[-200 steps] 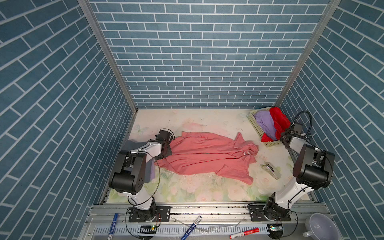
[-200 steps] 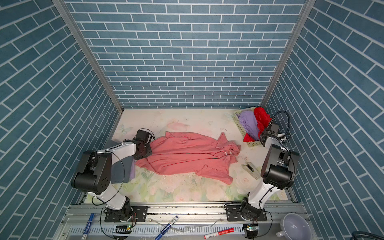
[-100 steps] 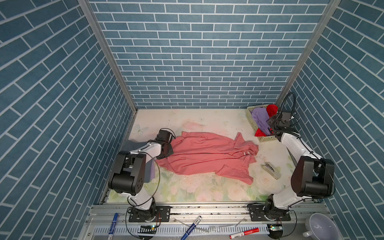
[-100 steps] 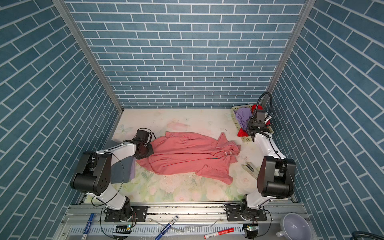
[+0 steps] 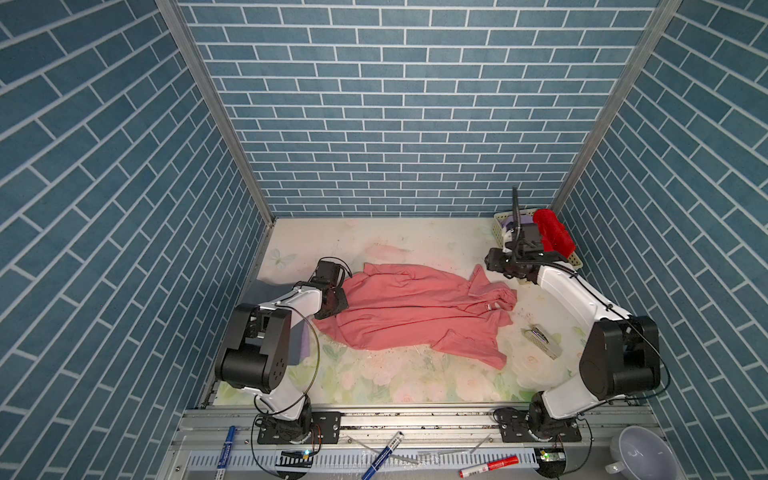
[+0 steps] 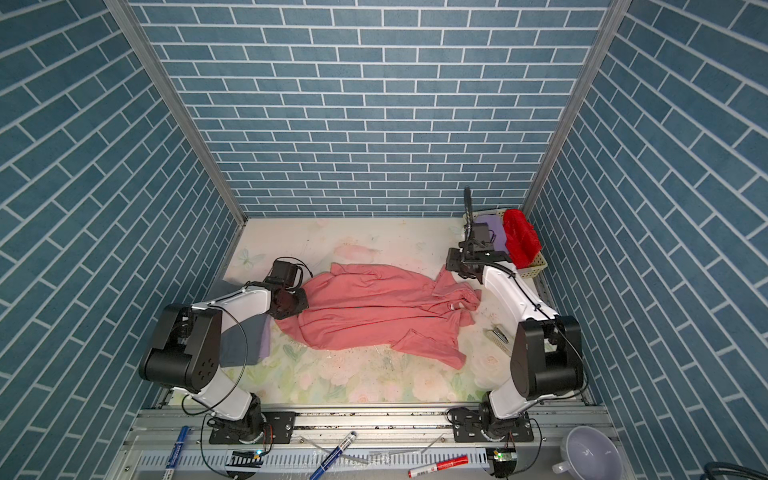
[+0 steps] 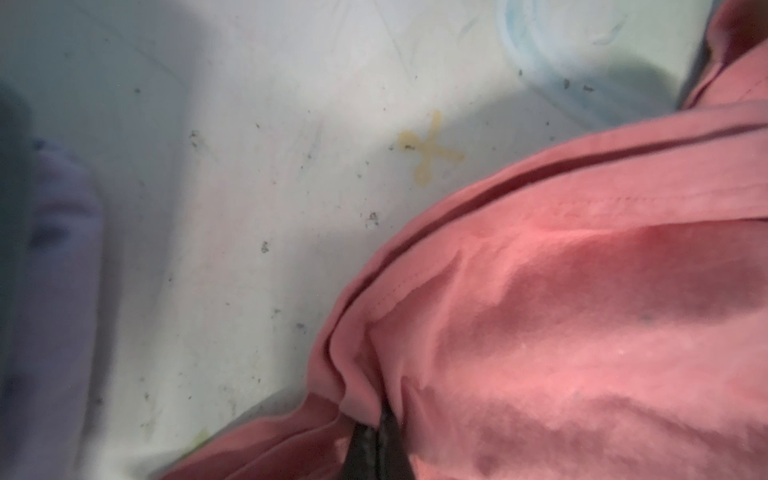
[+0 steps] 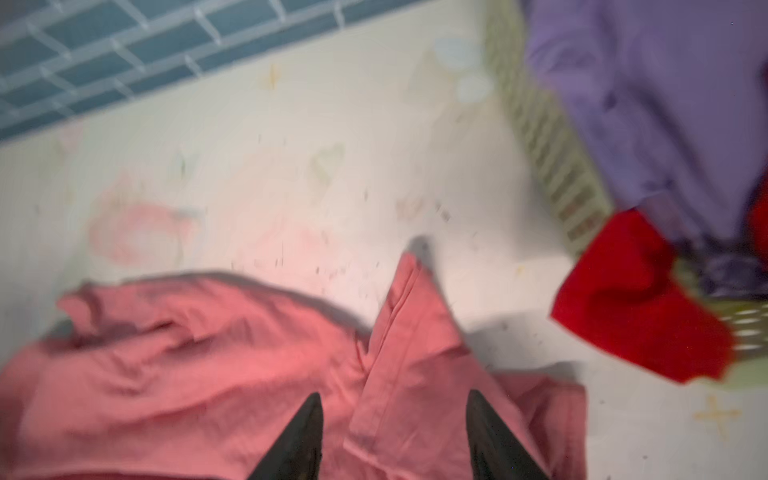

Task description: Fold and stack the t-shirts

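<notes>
The only tag we find on the clothes is the small white neck label [image 5: 493,306] of the salmon pink cloth t-shirt [image 5: 415,316], and in both top views it is too small to read. The blue marker pen [image 5: 227,445] and the red marker pen [image 5: 489,464] on the metal rail in front carry print that we cannot make out either.

The pink shirt lies crumpled across the middle of the floral table cover [image 5: 374,232]. The left gripper [image 7: 376,449] has its black fingers pressed together on a bunched fold at the shirt's left edge. The right gripper [image 8: 395,440] stands with its jaws apart and empty over the shirt's right end. That wrist picture is smeared, but the tips are clear of the cloth.

In the far right corner the cream plastic lattice basket [image 5: 575,259] holds a bright red cloth t-shirt [image 5: 555,235], which hangs over the rim, and a lavender cloth t-shirt [image 8: 665,104]. The right arm hides most of the lavender one in both top views.

Beside the left arm lie a slate grey cloth [image 6: 235,347] and a lavender cloth edge [image 6: 264,338], both largely covered by the arm. A small flat grey object [image 5: 540,341] sits near the right arm, and we cannot say what it is
</notes>
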Robot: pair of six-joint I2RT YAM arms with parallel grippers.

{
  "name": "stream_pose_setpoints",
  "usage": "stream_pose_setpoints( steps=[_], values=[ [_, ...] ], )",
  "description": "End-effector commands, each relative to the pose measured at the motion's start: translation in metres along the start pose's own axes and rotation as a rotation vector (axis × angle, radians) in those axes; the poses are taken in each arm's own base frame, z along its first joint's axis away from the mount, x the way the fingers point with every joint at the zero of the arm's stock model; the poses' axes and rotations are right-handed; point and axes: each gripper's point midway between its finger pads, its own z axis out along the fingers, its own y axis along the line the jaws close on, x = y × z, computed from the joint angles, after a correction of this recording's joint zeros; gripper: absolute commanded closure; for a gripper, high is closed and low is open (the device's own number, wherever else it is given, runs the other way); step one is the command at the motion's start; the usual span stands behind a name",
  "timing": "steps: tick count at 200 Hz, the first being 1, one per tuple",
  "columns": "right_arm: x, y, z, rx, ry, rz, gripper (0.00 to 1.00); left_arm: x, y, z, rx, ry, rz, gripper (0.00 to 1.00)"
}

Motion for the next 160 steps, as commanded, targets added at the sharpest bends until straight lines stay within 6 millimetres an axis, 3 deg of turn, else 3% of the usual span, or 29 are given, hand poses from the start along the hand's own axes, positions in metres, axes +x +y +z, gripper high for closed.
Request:
stream_pose_setpoints(
  steps=[1, 34, 95, 160],
  values=[
    [0.036, 0.02, 0.009, -0.039, 0.134, -0.138, 0.45, -0.001, -0.005, -0.006, 0.038, -0.014, -0.005, 1.0],
    [0.062, 0.036, 0.034, -0.038, 0.229, -0.227, 0.46, 0.001, -0.008, -0.005, 0.054, -0.006, 0.002, 1.0],
    [0.087, 0.022, 0.056, 0.058, 0.301, -0.249, 0.48, 0.004, -0.006, -0.008, 0.055, -0.016, -0.005, 1.0],
    [0.097, 0.006, 0.078, 0.14, 0.329, -0.263, 0.57, 0.003, -0.006, -0.013, 0.058, -0.026, -0.003, 1.0]
  ],
)
